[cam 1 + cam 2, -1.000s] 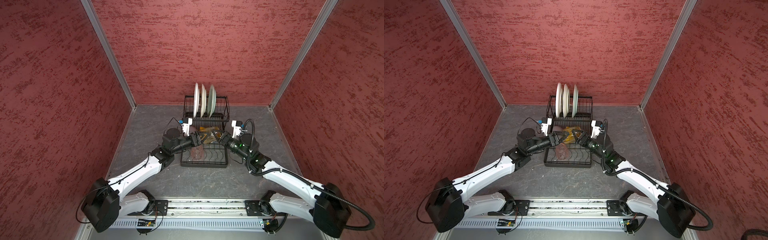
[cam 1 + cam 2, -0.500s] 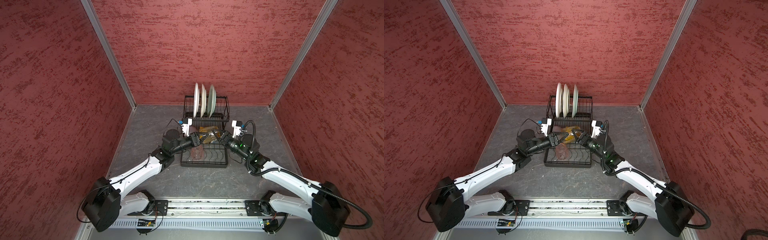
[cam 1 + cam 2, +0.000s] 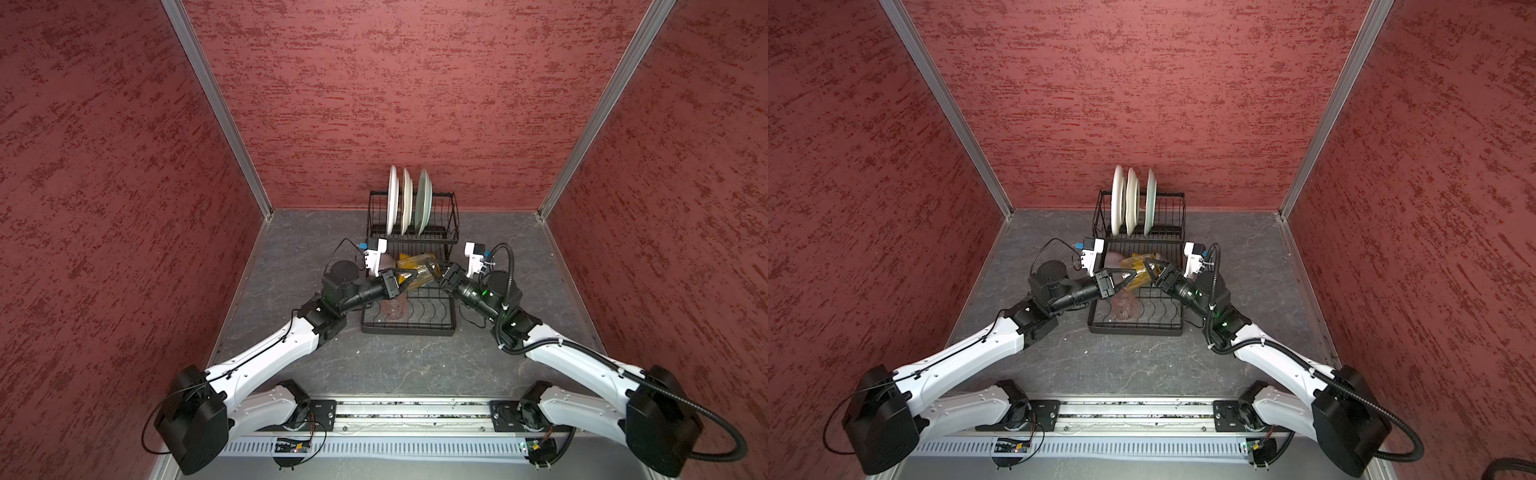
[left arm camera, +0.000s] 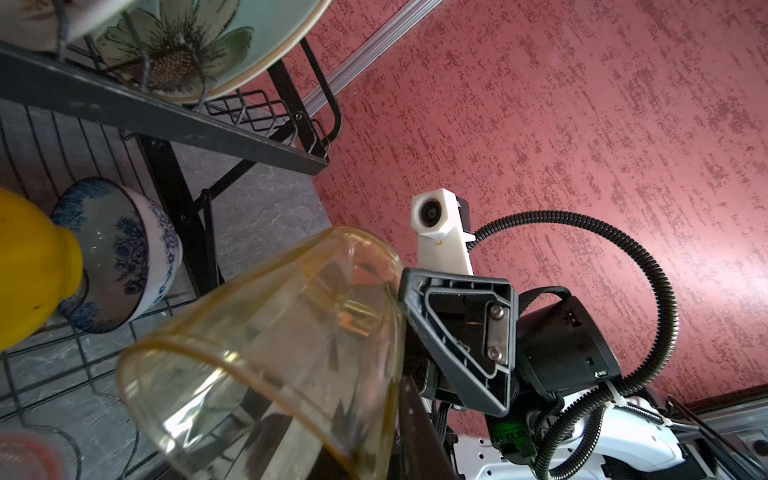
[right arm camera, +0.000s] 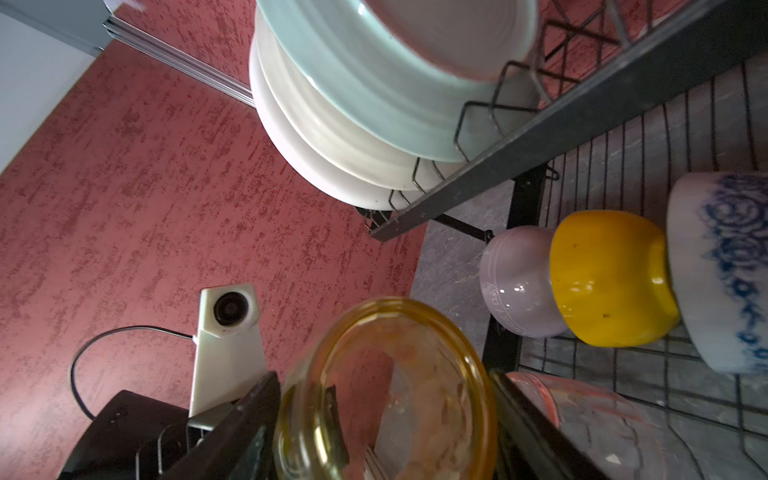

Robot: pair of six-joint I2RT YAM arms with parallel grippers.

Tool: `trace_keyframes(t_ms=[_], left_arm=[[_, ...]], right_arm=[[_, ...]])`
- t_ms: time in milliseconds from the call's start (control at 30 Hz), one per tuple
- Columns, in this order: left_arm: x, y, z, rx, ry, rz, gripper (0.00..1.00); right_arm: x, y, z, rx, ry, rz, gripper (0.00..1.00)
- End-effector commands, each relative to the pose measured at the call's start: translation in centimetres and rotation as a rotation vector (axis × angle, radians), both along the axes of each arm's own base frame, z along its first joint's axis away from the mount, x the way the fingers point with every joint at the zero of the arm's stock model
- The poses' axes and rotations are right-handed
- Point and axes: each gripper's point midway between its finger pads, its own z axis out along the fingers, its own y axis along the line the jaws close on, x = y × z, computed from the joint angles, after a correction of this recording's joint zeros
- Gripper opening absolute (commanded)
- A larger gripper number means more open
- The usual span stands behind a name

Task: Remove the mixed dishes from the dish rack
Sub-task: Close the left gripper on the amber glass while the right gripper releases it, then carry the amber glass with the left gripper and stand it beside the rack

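Amber glass [image 4: 266, 353] lies sideways, mouth twd L gripper [image 3: 413, 274], which pinches its rim; R gripper [image 5: 382, 374] sits round the bottom, can't tell if squeezing.

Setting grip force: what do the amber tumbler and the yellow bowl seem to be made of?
The amber tumbler: clear tinted glass or hard plastic; see-through, with sharp highlights. The yellow bowl: likely glazed ceramic; opaque, glossy, with soft reflections.

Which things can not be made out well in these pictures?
Pink tumbler: left wrist view, blurred and cut off by the edge.
Blue-white bowl: right wrist view, cut off by the edge.
Right gripper: right wrist view; the amber tumbler hides whether its jaws press it.
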Motion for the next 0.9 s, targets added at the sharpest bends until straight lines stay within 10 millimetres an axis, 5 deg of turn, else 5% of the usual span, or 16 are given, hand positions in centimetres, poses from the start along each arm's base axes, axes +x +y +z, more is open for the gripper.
trace_keyframes(t_ms=[0, 167, 467, 567, 700, 867], left_arm=[[0.5, 1.1, 0.5, 0.052, -0.049, 0.069, 0.0], [0.2, 2.4, 0.5, 0.102, -0.071, 0.114, 0.0], [0.2, 7.5, 0.2, 0.346, -0.078, 0.279, 0.0], [0.7, 11.4, -1.0, 0.496, -0.019, 0.401, 0.0], [1.2, 18.9, -3.2, 0.741, 0.122, 0.612, 0.0], [2.1, 23.7, -6.0, 0.775, 0.272, 0.712, 0.0]], right_arm=[[-0.2, -1.1, 0.1, -0.049, -0.013, -0.044, 0.87], [-0.8, -3.3, 0.1, -0.116, -0.031, -0.124, 0.99], [-0.7, -6.8, -0.5, -0.465, -0.047, -0.238, 0.99], [-0.5, -7.9, -0.9, -0.561, -0.06, -0.269, 0.99], [-0.3, -9.1, -1.5, -0.662, -0.059, -0.309, 0.99], [0.2, -9.2, -2.5, -0.749, -0.067, -0.302, 0.99]])
